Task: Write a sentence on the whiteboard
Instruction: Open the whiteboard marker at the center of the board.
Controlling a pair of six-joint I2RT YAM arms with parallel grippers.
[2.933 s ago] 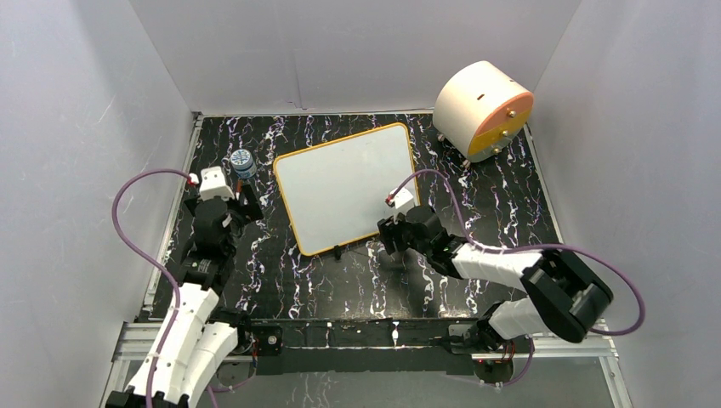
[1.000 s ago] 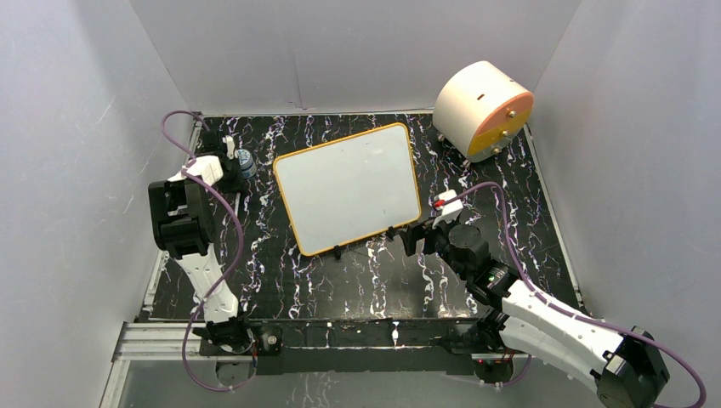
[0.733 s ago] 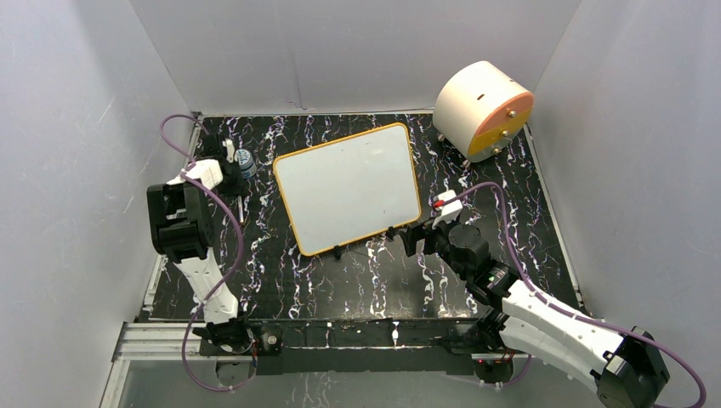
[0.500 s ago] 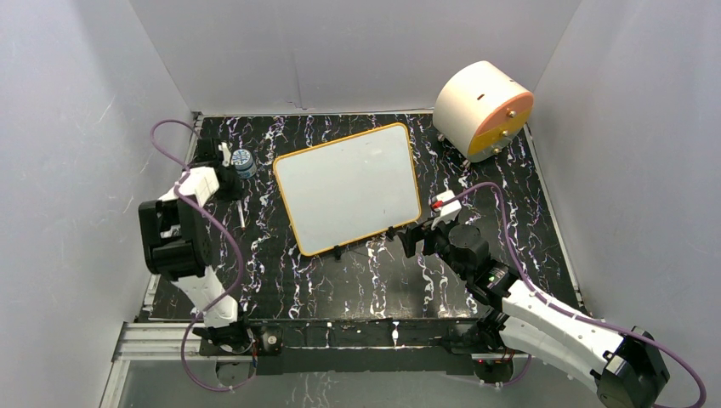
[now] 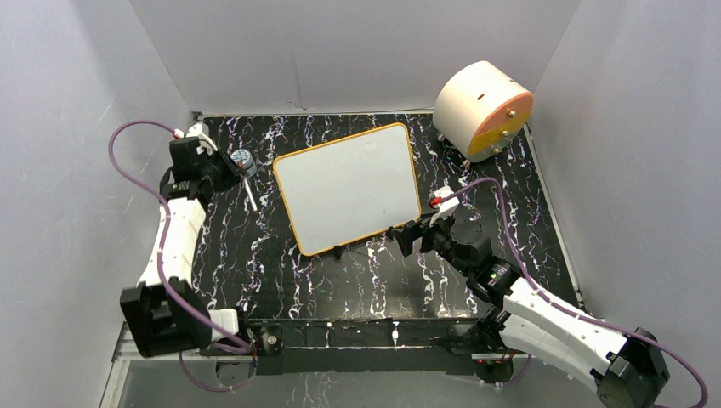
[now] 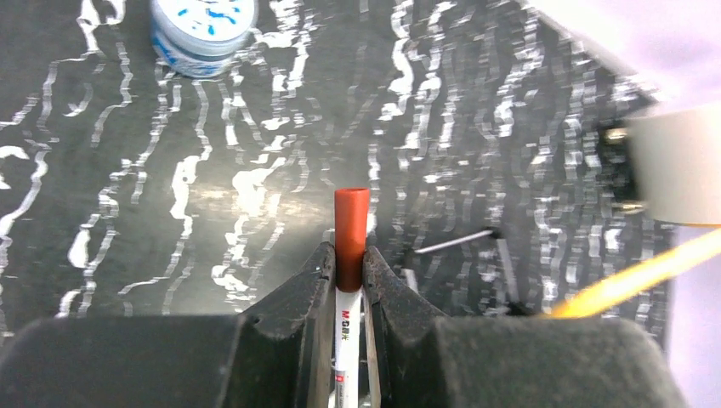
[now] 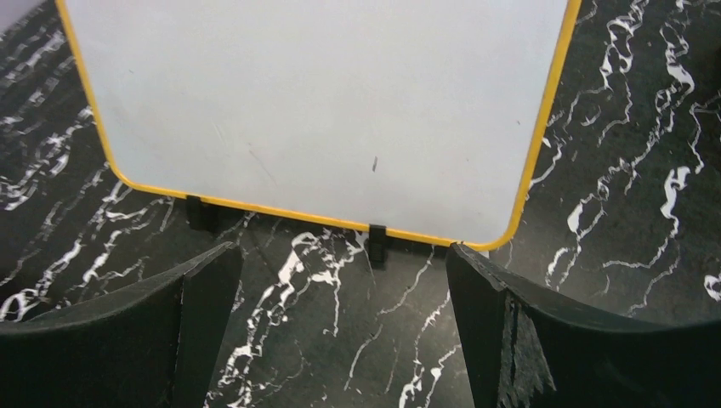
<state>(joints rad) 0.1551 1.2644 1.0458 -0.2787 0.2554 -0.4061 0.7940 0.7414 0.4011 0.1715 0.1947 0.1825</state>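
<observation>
Left wrist view is showing the left gripper (image 6: 349, 263) clamping a red-capped marker (image 6: 351, 223), with a blue tin (image 6: 204, 34) nearby. The right gripper (image 7: 340, 263) is hovering, fingers spread wide, at the near edge of the whiteboard (image 5: 349, 187), which is sitting mid-table (image 5: 281, 272), with a drum (image 5: 483, 109) standing beyond.

A marker (image 6: 351, 238) with a red-brown cap and white barrel is pinched between the 2 fingers of the left gripper (image 6: 349, 255), its cap poking ahead. A small round blue-and-white tub (image 6: 204, 25) stands ahead of that gripper. A peach-and-orange drum (image 5: 480, 106) stands well beyond the right gripper (image 5: 406, 240), on the black marbled tabletop (image 5: 340, 280).
</observation>
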